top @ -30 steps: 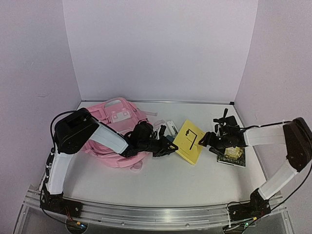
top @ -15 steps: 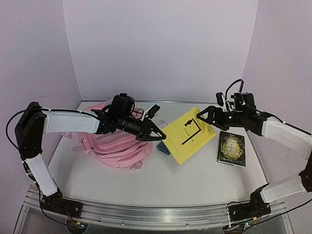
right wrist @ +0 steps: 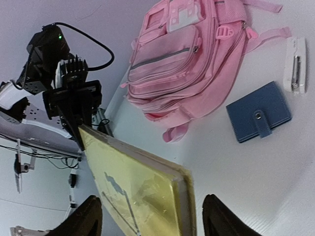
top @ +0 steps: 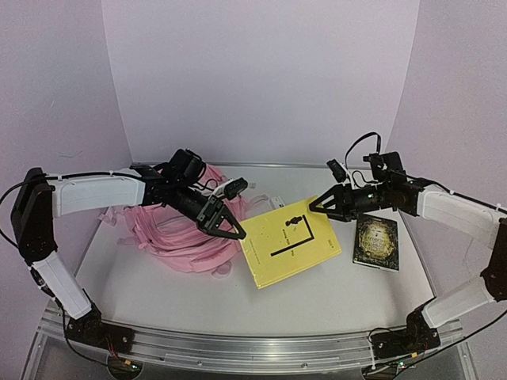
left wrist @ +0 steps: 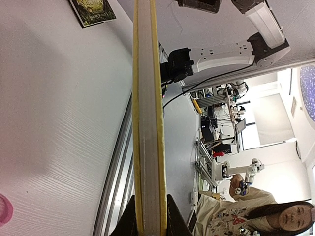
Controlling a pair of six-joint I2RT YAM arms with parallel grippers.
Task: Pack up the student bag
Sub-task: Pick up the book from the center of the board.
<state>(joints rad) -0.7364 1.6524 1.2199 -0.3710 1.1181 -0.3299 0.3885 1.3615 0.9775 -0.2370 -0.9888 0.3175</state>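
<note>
Left gripper is clamped on the left edge of the yellow book, holding it tilted off the table. Right gripper is at the book's far-right corner, jaws apart and straddling it, not clamped. Student bag lies on the table just left of the book, under the left arm. A dark book lies to the right of the yellow one.

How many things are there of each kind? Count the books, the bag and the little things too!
Books: 2 (yellow book, dark book)
Bags: 1 (student bag)
Wallets: 1 (blue wallet)
Staplers: 1 (white stapler)
Total: 5
</note>
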